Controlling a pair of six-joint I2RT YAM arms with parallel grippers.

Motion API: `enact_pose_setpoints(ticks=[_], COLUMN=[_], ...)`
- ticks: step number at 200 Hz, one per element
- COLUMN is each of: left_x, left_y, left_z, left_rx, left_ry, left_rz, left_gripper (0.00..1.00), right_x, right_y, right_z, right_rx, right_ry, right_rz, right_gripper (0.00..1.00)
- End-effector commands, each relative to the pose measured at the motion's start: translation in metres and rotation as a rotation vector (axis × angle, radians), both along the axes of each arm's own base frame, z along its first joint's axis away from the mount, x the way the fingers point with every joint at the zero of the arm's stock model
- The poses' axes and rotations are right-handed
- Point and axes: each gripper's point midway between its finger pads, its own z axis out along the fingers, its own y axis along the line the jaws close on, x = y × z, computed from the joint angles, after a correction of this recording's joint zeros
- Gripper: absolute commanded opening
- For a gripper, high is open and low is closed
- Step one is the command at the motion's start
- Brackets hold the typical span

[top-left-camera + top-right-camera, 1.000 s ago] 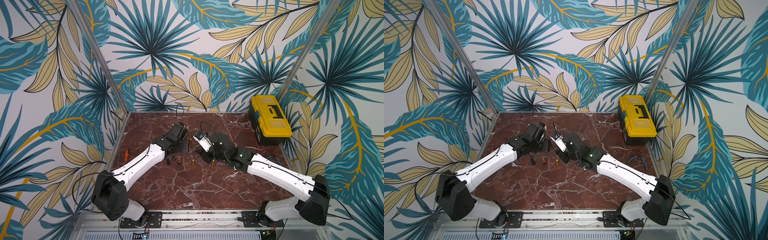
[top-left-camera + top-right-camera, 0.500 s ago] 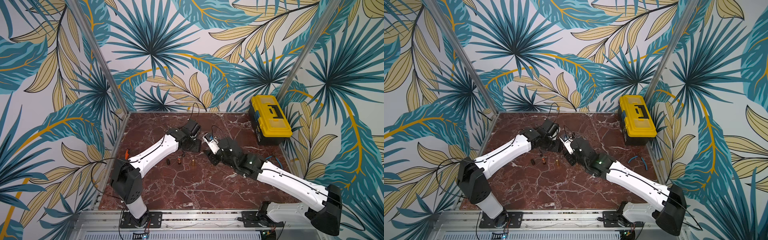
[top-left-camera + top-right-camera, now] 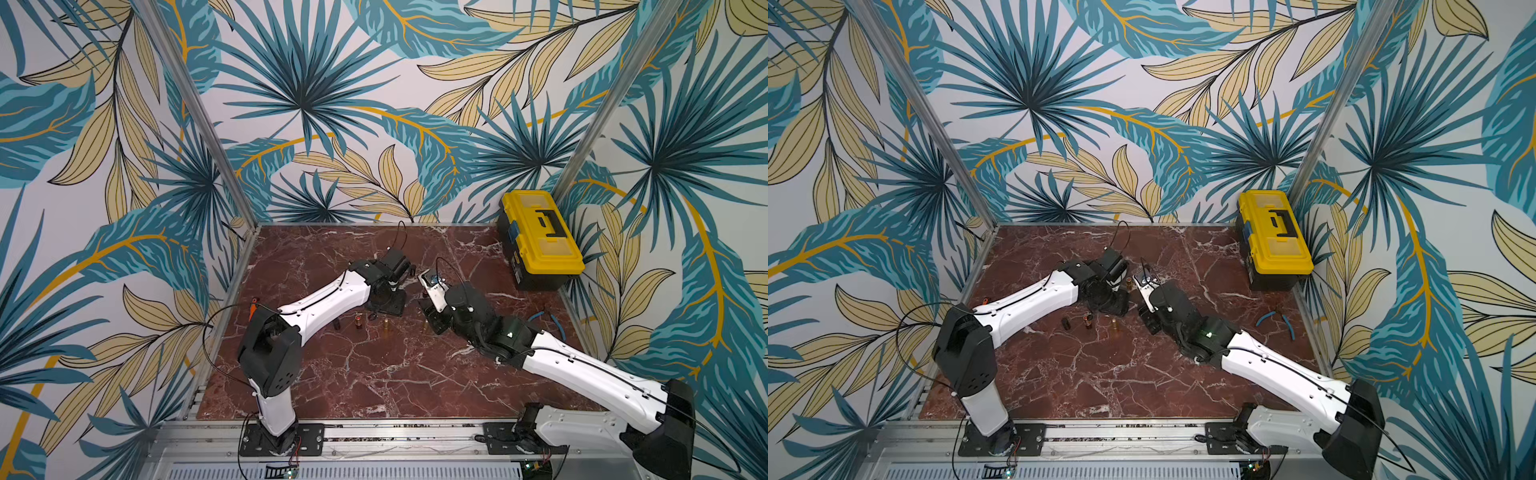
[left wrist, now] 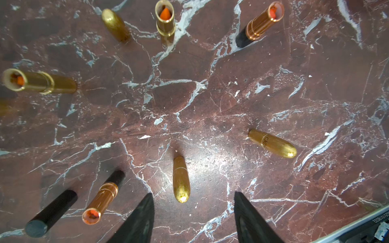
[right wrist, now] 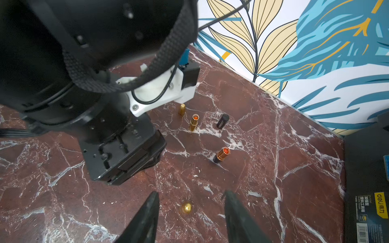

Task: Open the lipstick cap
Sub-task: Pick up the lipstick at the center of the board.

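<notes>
Left claw (image 4: 193, 193) and right claw (image 5: 192, 191) are being held open, empty; the gold lipstick (image 4: 181, 178) is being endangered: off-centre closing could topple it.

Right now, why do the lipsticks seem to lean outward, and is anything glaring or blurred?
Left wrist view: the wide lens fans the lipsticks outward; glare whitens the marble table beside a closed gold lipstick. Right wrist view: the nearby left arm is out of focus.

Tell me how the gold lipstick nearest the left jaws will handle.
The gold lipstick stands upright, tall and narrow: a side push would probably tip it. Its glossy, rounded shell looks slippery, and once down it would likely roll.
</notes>
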Motion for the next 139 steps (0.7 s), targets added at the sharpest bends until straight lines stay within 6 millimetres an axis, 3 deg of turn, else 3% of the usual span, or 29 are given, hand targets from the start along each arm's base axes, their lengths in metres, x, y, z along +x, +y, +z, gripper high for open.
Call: enact_pose_setpoints(ticks=[1, 139], left_x=[-0.009, -0.024], left_y=[0.006, 0.011], left_z=[-0.017, -0.063], left_rx=[0.043, 0.104], left_ry=[0.046, 0.177], left_rz=[0.014, 0.023], left_gripper=[0.62, 0.45], right_x=[0.002, 0.004], right_y=[-0.006, 0.0], right_z=[0.003, -0.004], right_rx=[0.025, 0.019], right_ry=[-0.023, -0.008], right_rz=[-0.037, -0.021], right_gripper=[0.51, 0.51])
